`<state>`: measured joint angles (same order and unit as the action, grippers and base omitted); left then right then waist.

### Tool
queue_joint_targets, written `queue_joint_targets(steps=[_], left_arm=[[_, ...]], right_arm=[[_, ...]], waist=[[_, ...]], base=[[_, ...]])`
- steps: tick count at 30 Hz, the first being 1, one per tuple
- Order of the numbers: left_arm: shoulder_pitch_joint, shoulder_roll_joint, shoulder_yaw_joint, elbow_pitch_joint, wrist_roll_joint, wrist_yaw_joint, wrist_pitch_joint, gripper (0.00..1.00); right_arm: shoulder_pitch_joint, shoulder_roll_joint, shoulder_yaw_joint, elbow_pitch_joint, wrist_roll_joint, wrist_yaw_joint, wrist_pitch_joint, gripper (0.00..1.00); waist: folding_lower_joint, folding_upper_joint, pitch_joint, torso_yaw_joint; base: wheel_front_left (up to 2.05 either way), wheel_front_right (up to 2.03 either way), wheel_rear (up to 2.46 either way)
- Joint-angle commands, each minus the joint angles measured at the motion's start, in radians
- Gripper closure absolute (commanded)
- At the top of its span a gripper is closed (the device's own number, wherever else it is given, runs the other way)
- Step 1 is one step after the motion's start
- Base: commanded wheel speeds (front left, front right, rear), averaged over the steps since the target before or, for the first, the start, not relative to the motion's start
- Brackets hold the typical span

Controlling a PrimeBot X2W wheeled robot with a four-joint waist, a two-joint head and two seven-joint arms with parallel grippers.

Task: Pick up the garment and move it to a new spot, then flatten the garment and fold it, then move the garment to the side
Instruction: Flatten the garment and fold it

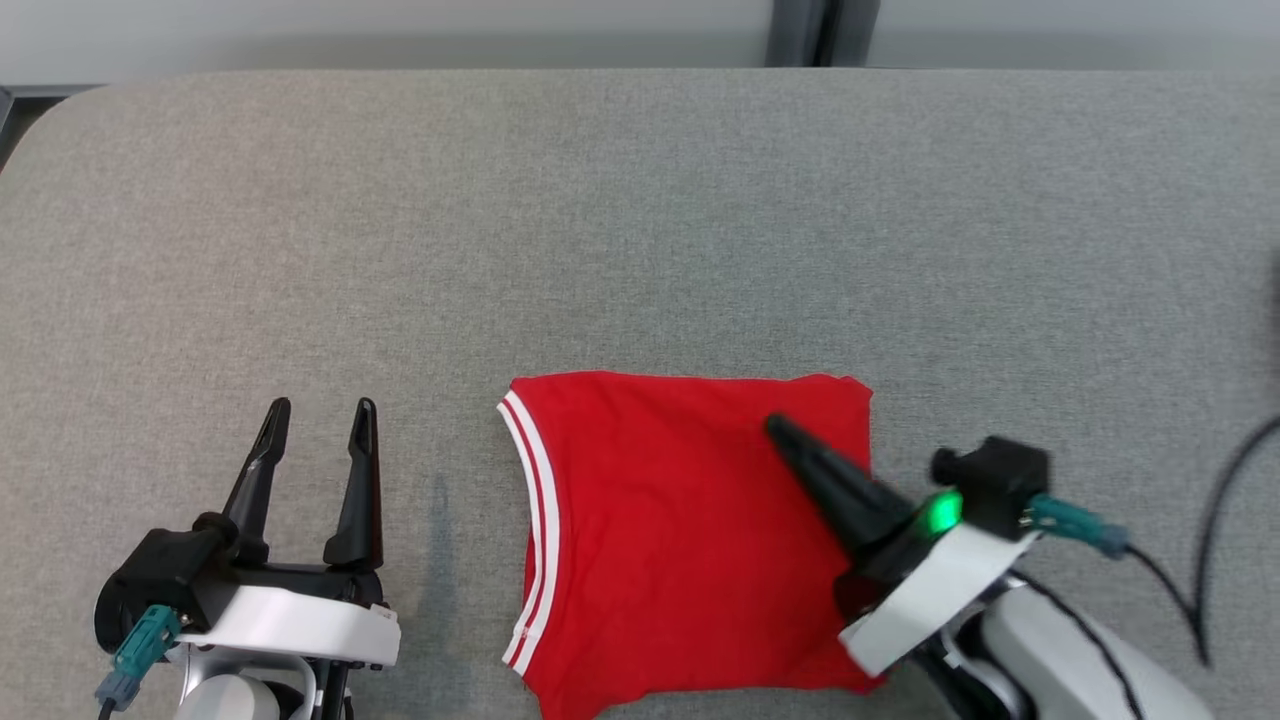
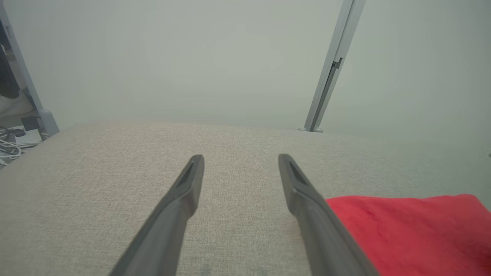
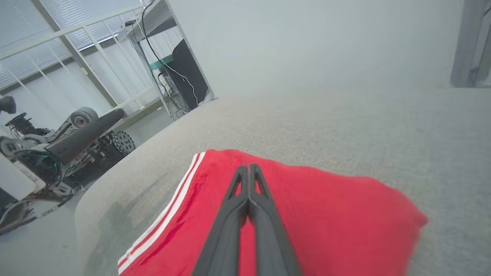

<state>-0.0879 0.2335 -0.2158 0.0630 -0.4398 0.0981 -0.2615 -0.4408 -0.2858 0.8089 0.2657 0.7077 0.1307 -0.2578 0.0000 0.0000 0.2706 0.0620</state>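
— Checking: folded red garment [image 1: 680, 540] lies at the grey table's [image 1: 640, 200] near edge. Claws?
— Right gripper [image 1: 775, 428] clenched, empty, over it. Left gripper [image 1: 321, 405] released, off beside it.

Left claw [image 1: 322, 408] & right claw [image 1: 778, 428]: two long tapered black fingers [image 1: 355, 480] ea., black base, white wrist cuff [image 1: 290, 625]. Teal plug [image 1: 1075, 525] w/ dark cable [image 1: 1165, 575] per wrist. Green light [image 1: 942, 512] on right; forearm [image 1: 1060, 655] pale grey.

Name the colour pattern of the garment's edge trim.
Trim: white stripes on red; clearest in head view.
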Motion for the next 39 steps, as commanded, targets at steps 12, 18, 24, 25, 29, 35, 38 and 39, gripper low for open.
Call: queue_joint_targets(steps=[12, 18, 24, 25, 29, 35, 38, 39], left_arm=[[0.039, 0.026, 0.008, -0.018, -0.008, 0.014, 0.011, 0.0], [0.066, 0.037, 0.016, -0.026, -0.019, 0.017, 0.022, 0.0], [0.093, 0.044, 0.013, -0.038, -0.028, 0.015, 0.028, 0.0], [0.111, 0.048, 0.013, -0.04, -0.031, 0.017, 0.031, 0.0], [0.142, 0.057, 0.014, -0.051, -0.036, 0.022, 0.039, 0.0], [0.183, 0.065, 0.006, -0.068, -0.043, 0.02, 0.053, 0.0], [0.192, 0.069, 0.002, -0.076, -0.044, 0.022, 0.057, 0.0], [0.198, 0.07, 0.001, -0.079, -0.045, 0.022, 0.059, 0.0]], right_arm=[[0.224, 0.012, -0.5, -0.145, -0.18, 0.0, -0.008, 0.0], [0.308, 0.028, -0.644, -0.176, -0.226, 0.0, 0.001, 0.0], [0.375, 0.043, -0.72, -0.208, -0.262, 0.0, 0.039, 0.0], [0.4, 0.048, -0.74, -0.219, -0.273, 0.0, 0.057, 0.0], [0.454, 0.054, -0.772, -0.244, -0.3, 0.0, 0.094, 0.0], [0.533, 0.069, -0.813, -0.287, -0.327, 0.0, 0.144, 0.0], [0.568, 0.076, -0.83, -0.314, -0.337, 0.0, 0.166, 0.0], [0.578, 0.078, -0.835, -0.323, -0.339, 0.0, 0.172, 0.0]], waist=[[0.0, 0.0, -0.062, -0.036], [0.0, 0.0, -0.103, -0.049], [0.0, 0.0, -0.144, -0.051], [0.0, 0.0, -0.162, -0.052], [0.0, 0.0, -0.196, -0.051], [0.0, 0.0, -0.236, -0.05], [0.0, 0.0, -0.245, -0.049], [0.0, 0.0, -0.247, -0.049]], base=[[0.0, 0.0, 0.0], [0.0, 0.0, 0.0], [0.0, 0.0, 0.0], [0.0, 0.0, 0.0], [0.0, 0.0, 0.0], [0.0, 0.0, 0.0], [0.0, 0.0, 0.0], [0.0, 0.0, 0.0]])
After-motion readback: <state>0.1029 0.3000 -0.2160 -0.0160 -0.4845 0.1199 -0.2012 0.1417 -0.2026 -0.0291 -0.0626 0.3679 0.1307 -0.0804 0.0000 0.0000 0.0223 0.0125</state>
